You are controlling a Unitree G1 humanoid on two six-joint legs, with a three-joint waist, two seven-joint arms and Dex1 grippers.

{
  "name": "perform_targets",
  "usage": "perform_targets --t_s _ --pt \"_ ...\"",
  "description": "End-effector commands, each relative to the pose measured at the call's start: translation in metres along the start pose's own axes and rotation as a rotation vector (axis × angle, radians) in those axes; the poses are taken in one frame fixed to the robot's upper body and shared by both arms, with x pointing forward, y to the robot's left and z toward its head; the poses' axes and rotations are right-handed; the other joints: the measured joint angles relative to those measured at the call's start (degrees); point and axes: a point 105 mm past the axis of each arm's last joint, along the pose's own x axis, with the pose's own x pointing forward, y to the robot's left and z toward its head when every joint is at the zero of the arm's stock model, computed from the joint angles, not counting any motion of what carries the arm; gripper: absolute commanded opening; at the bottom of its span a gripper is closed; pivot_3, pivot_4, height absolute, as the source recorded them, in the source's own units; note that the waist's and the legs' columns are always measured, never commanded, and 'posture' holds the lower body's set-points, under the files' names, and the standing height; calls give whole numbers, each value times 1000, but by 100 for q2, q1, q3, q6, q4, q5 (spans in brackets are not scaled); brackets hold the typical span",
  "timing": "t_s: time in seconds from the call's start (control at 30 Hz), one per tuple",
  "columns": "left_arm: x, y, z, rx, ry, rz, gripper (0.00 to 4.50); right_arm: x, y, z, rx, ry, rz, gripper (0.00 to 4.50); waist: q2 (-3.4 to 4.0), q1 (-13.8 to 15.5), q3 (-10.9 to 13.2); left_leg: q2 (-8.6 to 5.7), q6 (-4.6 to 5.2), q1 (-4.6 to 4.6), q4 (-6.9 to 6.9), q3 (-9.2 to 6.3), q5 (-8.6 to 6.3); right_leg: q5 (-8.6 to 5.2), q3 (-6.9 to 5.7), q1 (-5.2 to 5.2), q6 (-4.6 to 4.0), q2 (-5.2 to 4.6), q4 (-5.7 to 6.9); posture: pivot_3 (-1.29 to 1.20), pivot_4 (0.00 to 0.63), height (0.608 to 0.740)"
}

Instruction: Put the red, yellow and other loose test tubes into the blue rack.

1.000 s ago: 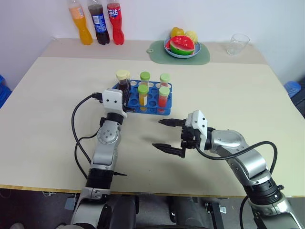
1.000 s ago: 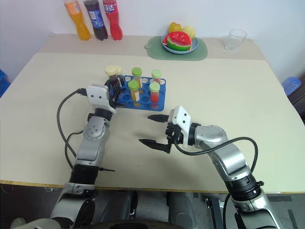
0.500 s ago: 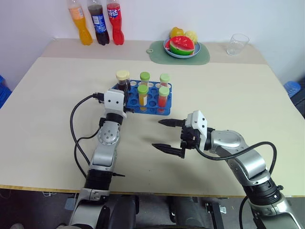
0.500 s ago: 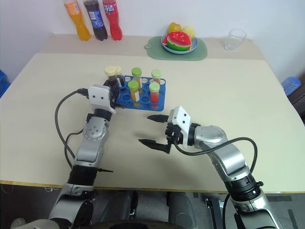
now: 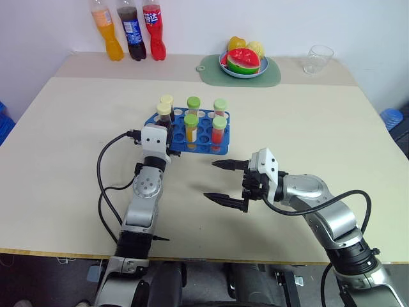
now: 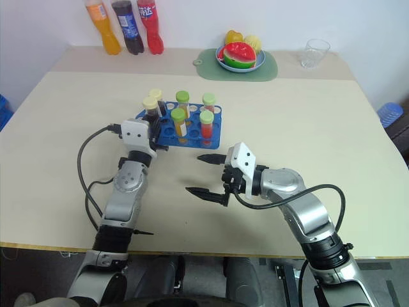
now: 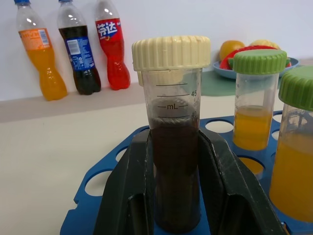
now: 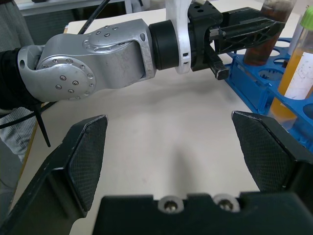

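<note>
Left gripper (image 7: 176, 196) stretched forward, fingers clamped on dark tube (image 7: 174, 142) standing in blue rack (image 5: 203, 146) at its 9 o'clock end; right gripper (image 5: 225, 180) pointing across desk (image 5: 307, 121), fingers wide apart, empty; millilitre marks readable in left wrist view.

A test tube rack (image 5: 203, 137) stands near the middle of the surface (image 5: 307, 121), several capped tubes upright in its holes, and the left end effector (image 7: 177, 196) sits at the rack's left corner, clamped around one tube (image 7: 173, 147) standing there. The right end effector (image 5: 225, 181) lies nearer the front edge, right of the rack and apart from it, its fingers spread wide. Three bottles (image 5: 133, 31) line the back left corner, a plate of fruit (image 5: 245, 59) rests on a mat (image 5: 214, 71) at the back edge, and a glass (image 5: 319, 59) stands toward the back right corner.
</note>
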Motion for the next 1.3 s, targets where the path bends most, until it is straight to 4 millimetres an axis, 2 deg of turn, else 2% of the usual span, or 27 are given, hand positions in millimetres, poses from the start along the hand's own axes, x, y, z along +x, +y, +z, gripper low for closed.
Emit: perform_targets --t_s 0.03,0.13,0.17,0.2,0.3,0.4,0.57,0.67,0.7,0.8,0.9,1.03,1.3 --pt "1 -1 7 -15 -30 5 682 0 0 6 -22 -27 2 4500 0 2 0 0 0 0 0 0 0 0 0 0 0 0 0 0 150 734" --pt "1 0 8 -26 -36 12 682 0 0 6 -23 -28 0 4500 0 2 0 0 0 0 0 0 0 0 0 0 0 0 0 0 150 734" --pt "2 1 9 -22 -41 15 1772 -1 0 6 -24 -28 -1 4500 0 2 0 0 0 0 0 0 0 0 0 0 0 0 0 0 150 734" --pt "2 1 10 -22 -48 16 2111 -1 -1 7 -26 -28 -4 4500 0 2 0 0 0 0 0 0 0 0 0 0 0 0 0 0 150 734" --pt "2 6 19 -28 -83 18 3525 -3 -7 9 -33 -36 -36 4500 0 1 0 0 0 0 0 0 0 0 0 0 0 0 0 0 150 734" --pt "-4 24 32 -33 -119 36 3525 -12 -19 15 -41 -41 -93 4500 0 -9 0 0 0 0 0 0 0 0 0 0 0 0 0 0 150 734" --pt "-32 62 53 -38 -131 -26 3525 -44 -42 21 -59 -4 -201 4500 1 -57 0 6 0 0 -4 0 0 0 0 -3 0 1 1 0 150 734" --pt "-58 82 46 67 -23 -142 3525 -69 -59 19 -68 51 -290 4500 2 -100 0 6 0 2 -8 1 0 -1 1 -1 -1 1 0 0 150 734" --pt "-69 89 42 96 33 -192 3525 -83 -68 19 -63 67 -334 4500 1 -106 0 6 0 3 -9 2 0 -1 1 -1 -2 1 0 0 150 734" --pt "-98 110 36 84 168 -277 3525 -117 -87 18 -51 115 -427 4500 11 -124 6 8 3 5 -12 8 -2 -2 4 -1 -2 2 -2 0 150 734" --pt "-115 121 34 74 245 -319 3525 -138 -97 13 -35 147 -472 4500 9 -99 5 9 5 5 -13 7 -3 -2 3 1 -3 2 -3 0 150 734" --pt "-132 129 31 57 329 -375 3525 -153 -101 7 -3 165 -508 4500 10 -120 4 12 5 12 -16 12 -3 -2 5 5 -3 4 -4 0 150 734" --pt "-128 128 32 61 322 -360 3525 -156 -98 -4 20 191 -488 4500 11 -121 5 13 5 15 -21 12 -3 -2 6 6 -3 5 -4 0 150 734"
